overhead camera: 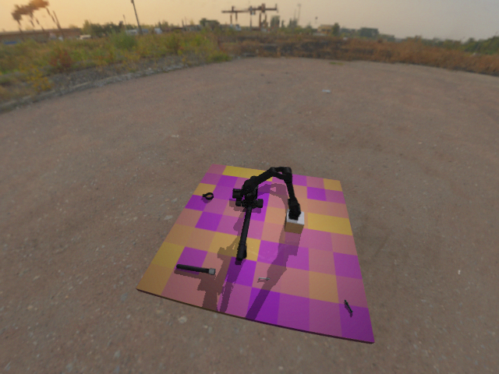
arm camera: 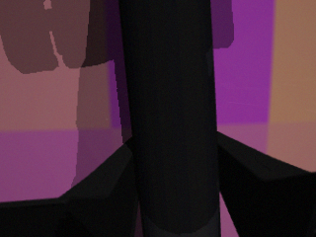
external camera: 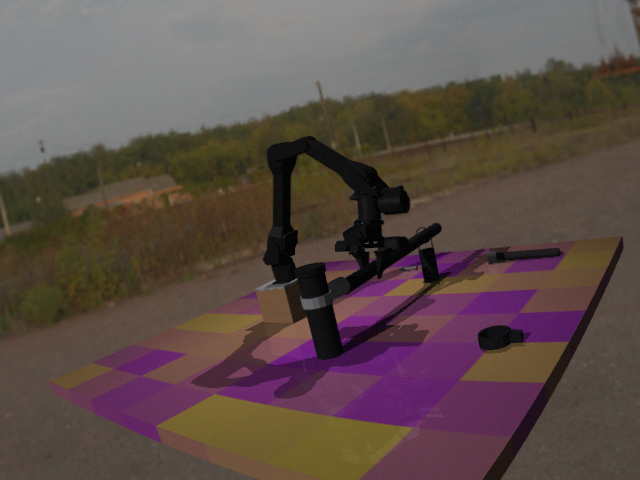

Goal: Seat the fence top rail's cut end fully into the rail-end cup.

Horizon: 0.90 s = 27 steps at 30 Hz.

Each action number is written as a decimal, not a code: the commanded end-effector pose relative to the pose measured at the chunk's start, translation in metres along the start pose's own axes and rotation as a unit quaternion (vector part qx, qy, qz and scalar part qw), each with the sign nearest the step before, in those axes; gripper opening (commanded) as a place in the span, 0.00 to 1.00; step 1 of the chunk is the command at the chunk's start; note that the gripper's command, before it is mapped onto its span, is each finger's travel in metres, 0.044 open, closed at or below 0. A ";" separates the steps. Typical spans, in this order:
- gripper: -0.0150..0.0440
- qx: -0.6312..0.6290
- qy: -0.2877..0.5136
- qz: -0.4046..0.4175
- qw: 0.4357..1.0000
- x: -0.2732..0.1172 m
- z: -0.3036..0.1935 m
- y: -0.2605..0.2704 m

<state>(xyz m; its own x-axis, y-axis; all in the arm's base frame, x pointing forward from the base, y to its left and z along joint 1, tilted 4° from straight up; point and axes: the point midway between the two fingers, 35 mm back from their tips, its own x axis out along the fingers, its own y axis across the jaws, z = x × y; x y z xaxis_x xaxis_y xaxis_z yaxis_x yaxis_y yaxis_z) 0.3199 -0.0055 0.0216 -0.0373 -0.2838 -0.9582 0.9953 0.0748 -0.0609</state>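
The black top rail [overhead camera: 245, 233] [external camera: 410, 246] [arm camera: 168, 99] runs level above the mat. Its far part passes through the loop cap on the small post [external camera: 428, 264]. Its other end meets the rail-end cup [external camera: 338, 285] on the grey brace band [external camera: 316, 300], which sits a little below the top of the big black post [external camera: 324, 330]. I cannot tell how deep the end sits in the cup. My gripper [overhead camera: 248, 206] [external camera: 373, 263] [arm camera: 172, 140] is shut on the rail between the two posts, with a finger on each side.
A loose short pipe [overhead camera: 195, 268] [external camera: 522, 254] and a loose black band [overhead camera: 208, 193] [external camera: 498, 337] lie on the chequered mat [overhead camera: 322, 290] [external camera: 289, 439]. A small bolt [overhead camera: 263, 278] and a dark strip [overhead camera: 348, 307] lie nearer the front. The arm's base block [overhead camera: 295, 222] [external camera: 279, 305] stands beside the big post.
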 end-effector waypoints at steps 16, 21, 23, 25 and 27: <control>0.25 0.001 -0.006 0.000 1.000 -0.004 0.005 -0.001; 0.25 0.001 -0.006 0.000 1.000 -0.004 0.005 -0.001; 0.25 0.001 -0.006 0.000 1.000 -0.004 0.006 -0.001; 0.25 0.001 -0.006 0.000 1.000 -0.004 0.006 -0.001; 0.25 0.001 -0.006 0.000 1.000 -0.004 0.006 -0.001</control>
<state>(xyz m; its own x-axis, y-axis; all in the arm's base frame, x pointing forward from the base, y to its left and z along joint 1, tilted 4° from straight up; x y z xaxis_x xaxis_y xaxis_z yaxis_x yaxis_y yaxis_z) 0.3197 -0.0055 0.0221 -0.0398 -0.2831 -0.9583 0.9952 0.0741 -0.0633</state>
